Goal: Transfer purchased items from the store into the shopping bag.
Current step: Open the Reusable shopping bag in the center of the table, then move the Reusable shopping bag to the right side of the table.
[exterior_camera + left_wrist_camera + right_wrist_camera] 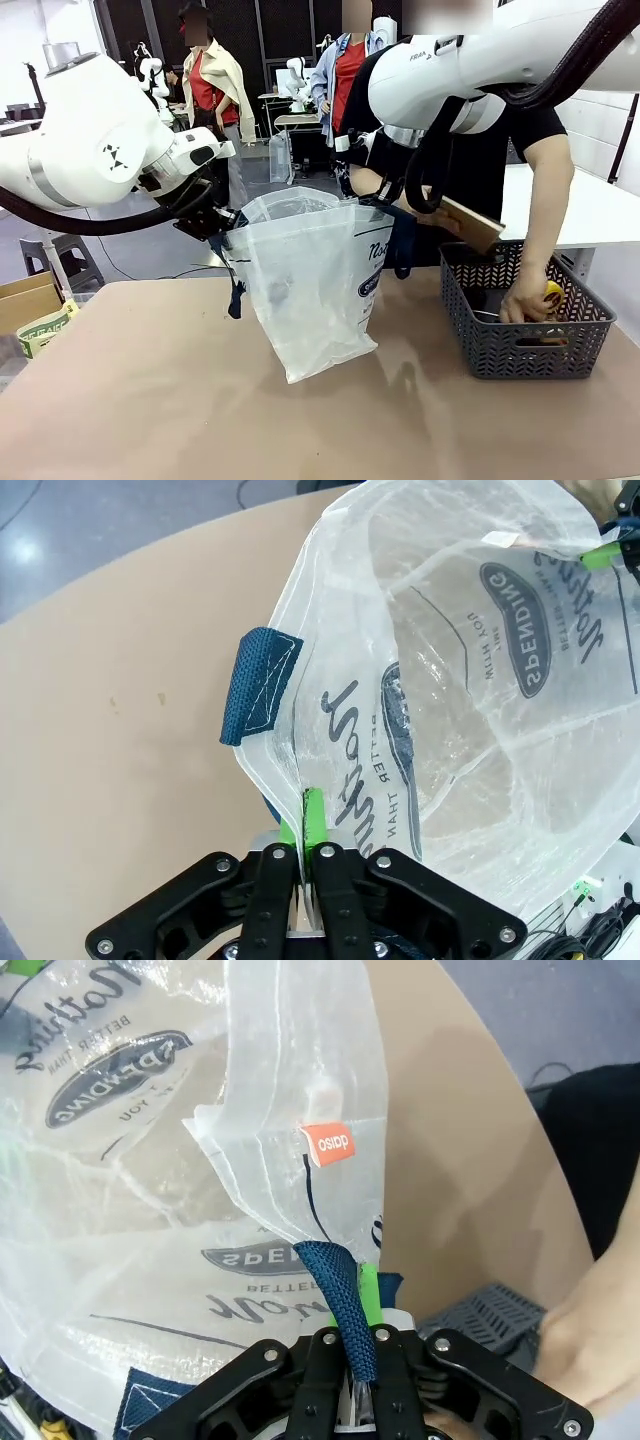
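Observation:
The clear plastic shopping bag (310,285) stands on the tan table, its mouth held wide between both arms. My left gripper (213,222) is shut on the bag's left rim; in the left wrist view its pads (312,820) pinch the plastic near a navy strap (258,683). My right gripper (385,197) is shut on the right rim, its green pads (368,1295) clamping plastic and navy strap (335,1285) together. A person holds a flat brown packet (470,223) above the basket, just right of the bag. The other hand (522,300) reaches into the basket by a yellow piece (553,294).
A dark grey lattice basket (520,345) sits on the table right of the bag, its corner (490,1312) low in the right wrist view. A cardboard box (25,300) and a green-white packet (40,330) lie off the table's left edge. The table's front is bare.

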Motion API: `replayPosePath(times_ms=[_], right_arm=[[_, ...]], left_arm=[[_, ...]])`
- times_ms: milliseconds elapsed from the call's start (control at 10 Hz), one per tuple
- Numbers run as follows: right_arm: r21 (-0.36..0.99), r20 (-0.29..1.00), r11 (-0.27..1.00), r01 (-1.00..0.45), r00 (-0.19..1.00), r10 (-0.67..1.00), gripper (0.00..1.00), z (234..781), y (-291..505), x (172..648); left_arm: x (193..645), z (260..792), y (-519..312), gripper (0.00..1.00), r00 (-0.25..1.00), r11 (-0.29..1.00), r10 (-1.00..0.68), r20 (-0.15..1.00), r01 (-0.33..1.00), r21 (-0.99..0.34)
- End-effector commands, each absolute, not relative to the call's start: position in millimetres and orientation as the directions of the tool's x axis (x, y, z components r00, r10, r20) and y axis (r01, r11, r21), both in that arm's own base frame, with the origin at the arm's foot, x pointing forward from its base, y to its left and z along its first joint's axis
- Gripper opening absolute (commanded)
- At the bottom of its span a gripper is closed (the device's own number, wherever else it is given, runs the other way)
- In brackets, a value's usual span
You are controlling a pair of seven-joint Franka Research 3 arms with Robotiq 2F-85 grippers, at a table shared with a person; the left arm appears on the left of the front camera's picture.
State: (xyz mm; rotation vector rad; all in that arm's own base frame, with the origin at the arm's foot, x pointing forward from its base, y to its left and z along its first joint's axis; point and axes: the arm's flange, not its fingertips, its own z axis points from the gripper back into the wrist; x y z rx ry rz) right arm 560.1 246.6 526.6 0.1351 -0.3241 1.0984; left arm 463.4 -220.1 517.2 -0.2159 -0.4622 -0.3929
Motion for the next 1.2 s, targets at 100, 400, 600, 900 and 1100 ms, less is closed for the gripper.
replayPosePath(times_ms=[100, 400, 600, 900, 1100], right_arm=[[-0.050, 0.318, 0.455, -0.889, 0.417, 0.851, 0.00, 525.3, 244.1, 560.6], [-0.050, 0.318, 0.455, -0.889, 0.417, 0.851, 0.00, 525.3, 244.1, 560.6], [-0.050, 0.318, 0.455, -0.889, 0.417, 0.851, 0.00, 525.3, 244.1, 560.6], [-0.050, 0.318, 0.455, -0.889, 0.417, 0.851, 0.00, 525.3, 244.1, 560.6], [-0.050, 0.318, 0.455, -0.889, 0.417, 0.851, 0.00, 525.3, 244.1, 560.6]], left_arm=[[463.8, 518.0, -216.7, 0.00, 0.821, 0.905, -0.312, 0.478, 0.410, -0.113], [463.8, 518.0, -216.7, 0.00, 0.821, 0.905, -0.312, 0.478, 0.410, -0.113], [463.8, 518.0, -216.7, 0.00, 0.821, 0.905, -0.312, 0.478, 0.410, -0.113], [463.8, 518.0, -216.7, 0.00, 0.821, 0.905, -0.312, 0.478, 0.410, -0.113], [463.8, 518.0, -216.7, 0.00, 0.821, 0.905, -0.312, 0.478, 0.410, -0.113]])
